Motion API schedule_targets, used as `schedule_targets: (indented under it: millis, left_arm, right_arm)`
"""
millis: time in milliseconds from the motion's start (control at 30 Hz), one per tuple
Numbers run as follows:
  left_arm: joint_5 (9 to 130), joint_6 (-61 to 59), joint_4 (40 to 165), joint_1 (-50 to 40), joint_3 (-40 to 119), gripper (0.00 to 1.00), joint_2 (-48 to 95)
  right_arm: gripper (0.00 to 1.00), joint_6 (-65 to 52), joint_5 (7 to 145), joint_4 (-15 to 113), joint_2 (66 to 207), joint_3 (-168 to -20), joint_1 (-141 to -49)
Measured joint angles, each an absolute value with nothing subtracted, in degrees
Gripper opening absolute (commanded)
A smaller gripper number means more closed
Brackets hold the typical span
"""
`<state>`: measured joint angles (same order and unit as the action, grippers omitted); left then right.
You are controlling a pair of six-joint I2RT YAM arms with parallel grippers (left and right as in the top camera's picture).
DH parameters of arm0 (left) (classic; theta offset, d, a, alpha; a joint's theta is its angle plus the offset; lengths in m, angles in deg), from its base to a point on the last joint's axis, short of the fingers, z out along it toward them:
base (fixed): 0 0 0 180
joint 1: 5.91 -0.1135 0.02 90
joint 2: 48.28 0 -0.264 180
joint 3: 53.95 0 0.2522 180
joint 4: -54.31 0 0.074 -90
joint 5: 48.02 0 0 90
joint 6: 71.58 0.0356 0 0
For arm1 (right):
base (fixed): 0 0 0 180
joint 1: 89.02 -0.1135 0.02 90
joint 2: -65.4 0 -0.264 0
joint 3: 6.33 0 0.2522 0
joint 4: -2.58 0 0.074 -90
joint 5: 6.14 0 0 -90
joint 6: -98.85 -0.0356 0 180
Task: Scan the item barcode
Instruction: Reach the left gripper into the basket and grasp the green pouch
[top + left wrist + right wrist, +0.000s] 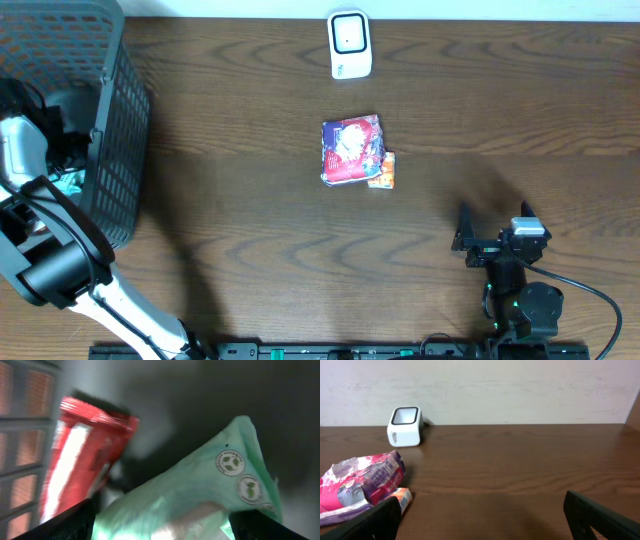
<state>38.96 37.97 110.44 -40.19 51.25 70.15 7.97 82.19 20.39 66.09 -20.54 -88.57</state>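
My left gripper (162, 522) is down inside the grey mesh basket (120, 130), jaws wide apart. A pale green packet (200, 490) with round stamps lies between its dark fingers (75, 520), blurred, and I cannot tell whether they touch it. A red packet (85, 455) leans to its left. The white scanner (350, 45) stands at the table's far edge, also in the right wrist view as the scanner (405, 426). My right gripper (493, 225) rests open and empty at the front right; no barcode faces the scanner.
A pink and red packet (351, 150) and a small orange box (384, 172) lie mid-table, left of the right gripper (482, 510). The basket's walls close in around the left arm (20, 150).
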Motion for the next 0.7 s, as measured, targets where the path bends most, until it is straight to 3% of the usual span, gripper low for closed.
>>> schedule_targets:
  millis: [67,133,167,200,300,700]
  left_arm:
    - [39.3,38.0,109.7,-40.2,50.1,0.81,70.2]
    - [39.7,38.0,109.4,-40.2,49.1,0.71,70.2]
    - [39.9,38.0,109.3,-40.2,48.6,0.51,70.2]
    - [40.4,38.0,109.4,-40.2,48.1,0.38,70.2]
    - [41.4,38.1,109.9,-40.2,47.5,0.08,70.3]
    - [42.3,30.1,106.0,-39.7,47.6,0.07,62.3]
  right_arm:
    - [0.99,8.0,82.2,20.4,66.1,-20.5,-88.6]
    - [0.99,8.0,82.2,20.4,66.1,-20.5,-88.6]
    - [0.99,8.0,82.2,20.4,66.1,-20.5,-88.6]
    - [0.99,8.0,82.2,20.4,66.1,-20.5,-88.6]
    - [0.99,8.0,82.2,20.4,66.1,-20.5,-88.6]
    - [0.99,8.0,82.2,20.4,66.1,-20.5,-88.6]
